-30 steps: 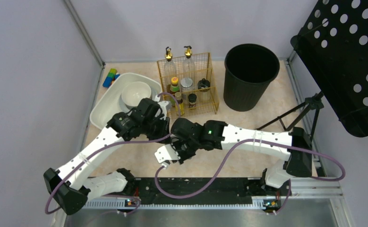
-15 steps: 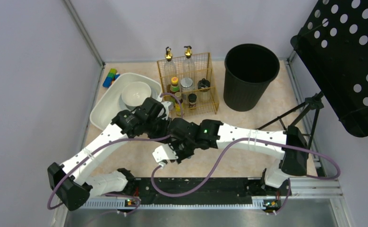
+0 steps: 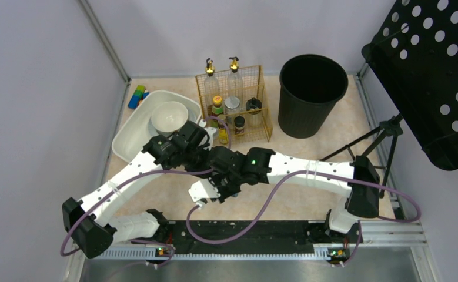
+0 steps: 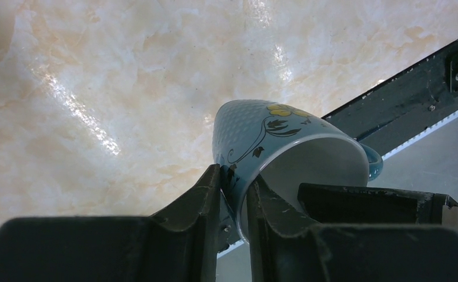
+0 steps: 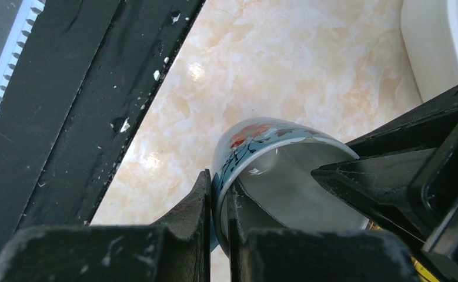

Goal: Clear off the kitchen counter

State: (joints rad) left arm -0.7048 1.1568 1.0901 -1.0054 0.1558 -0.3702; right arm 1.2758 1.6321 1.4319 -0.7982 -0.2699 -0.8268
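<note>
together: left hand (image 4: 234, 183), right hand (image 5: 219, 189), mug (image 4: 273, 138)

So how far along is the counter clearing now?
Done: a bowl lies in the tub. In hand: the left tool and right tool both pinch the cup by its rim over the counter, seemingly a handover. To do: placing the cup; coloured blocks sit behind the tub.

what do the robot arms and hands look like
Both the left arm and the right arm have white link shells with black joint housings. A purple cable trails along each, held on with thin ties. A small green light glows near the right arm's wrist. The left hand and the right hand each have two dark, angular, wedge-shaped fingers.
</note>
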